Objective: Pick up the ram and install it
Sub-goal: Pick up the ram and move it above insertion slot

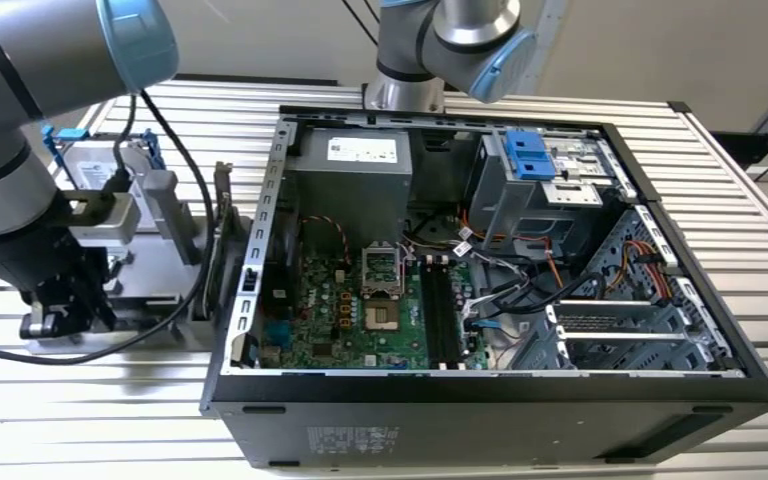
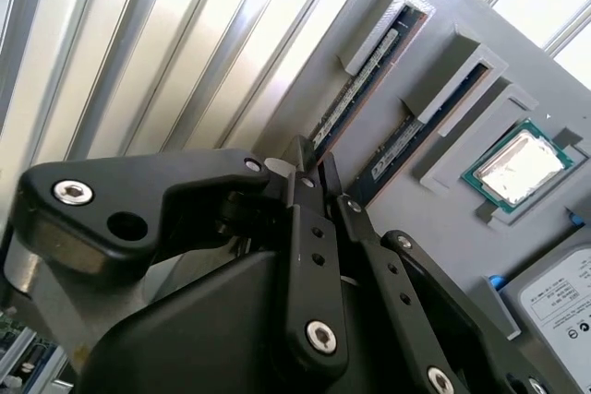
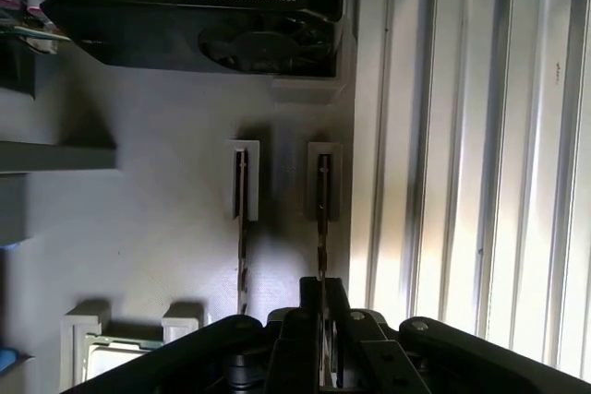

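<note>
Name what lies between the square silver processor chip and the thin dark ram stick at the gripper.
Another dark ram stick, slotted in the grey tray; first wrist view.

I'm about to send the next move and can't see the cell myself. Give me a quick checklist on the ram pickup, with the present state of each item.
1. Pincer lined up on the ram stick nearer the tray edge: ok.
2. Ram stick standing on edge in its tray slot: ok.
3. Second stick apart from the pincer: ok.
4. Board slots in the open case empty: ok.
5. Cables clear of those slots: cannot tell.
</note>
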Tool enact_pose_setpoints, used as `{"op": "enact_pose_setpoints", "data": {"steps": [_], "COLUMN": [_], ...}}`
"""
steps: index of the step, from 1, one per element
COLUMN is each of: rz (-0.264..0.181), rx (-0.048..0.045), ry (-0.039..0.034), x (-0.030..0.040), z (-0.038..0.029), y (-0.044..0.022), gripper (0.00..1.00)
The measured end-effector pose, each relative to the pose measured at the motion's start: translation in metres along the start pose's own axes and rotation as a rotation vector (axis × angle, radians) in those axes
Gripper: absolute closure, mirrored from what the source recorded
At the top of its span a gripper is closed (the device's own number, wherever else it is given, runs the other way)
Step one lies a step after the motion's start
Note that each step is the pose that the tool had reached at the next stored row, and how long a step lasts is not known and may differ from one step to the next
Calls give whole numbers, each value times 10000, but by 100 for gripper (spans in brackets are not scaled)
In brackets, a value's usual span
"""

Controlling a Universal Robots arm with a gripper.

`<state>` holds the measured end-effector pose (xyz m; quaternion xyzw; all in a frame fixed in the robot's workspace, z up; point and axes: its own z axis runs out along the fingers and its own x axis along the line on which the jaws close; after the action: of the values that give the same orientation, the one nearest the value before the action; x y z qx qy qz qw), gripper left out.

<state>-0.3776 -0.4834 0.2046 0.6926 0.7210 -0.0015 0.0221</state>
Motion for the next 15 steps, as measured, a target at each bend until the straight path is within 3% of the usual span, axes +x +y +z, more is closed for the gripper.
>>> {"op": "enact_pose_setpoints", "data": {"steps": [15], "rz": [0], "rx": [-2], "ry": [1], "x": [-2], "z": [-62], "y": [2], "gripper": [100]}}
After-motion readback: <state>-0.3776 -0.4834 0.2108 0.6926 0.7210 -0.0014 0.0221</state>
